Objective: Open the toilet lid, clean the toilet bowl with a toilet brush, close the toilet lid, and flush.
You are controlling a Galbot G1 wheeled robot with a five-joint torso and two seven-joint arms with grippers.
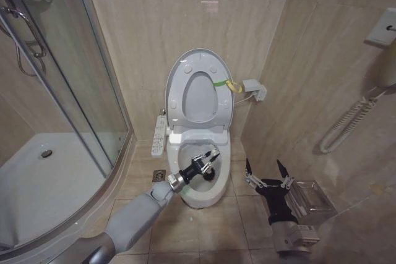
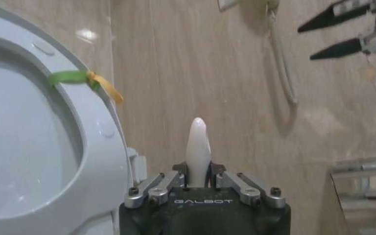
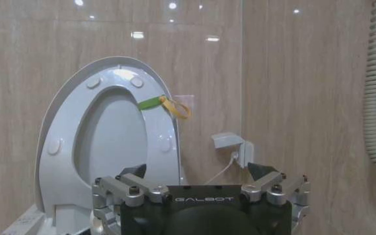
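toilet with lid raised, left gripper holding the brush over the bowl.

head view: the toilet lid (image 1: 198, 91) stands upright against the wall with the seat, a yellow-green band (image 1: 226, 84) at its edge; the left gripper (image 1: 209, 161) reaches over the toilet bowl (image 1: 199, 193), its fingers closed on the toilet brush (image 1: 208, 154); the right gripper (image 1: 267, 170) hangs beside the bowl near a metal rack (image 1: 309, 198), fingers spread wide and holding nothing. left wrist view: the pale handle tip (image 2: 197, 147) rises between the clamped fingers, and the open right gripper shows farther off. right wrist view: the lid's underside, its band, and a wall socket (image 3: 230, 142).
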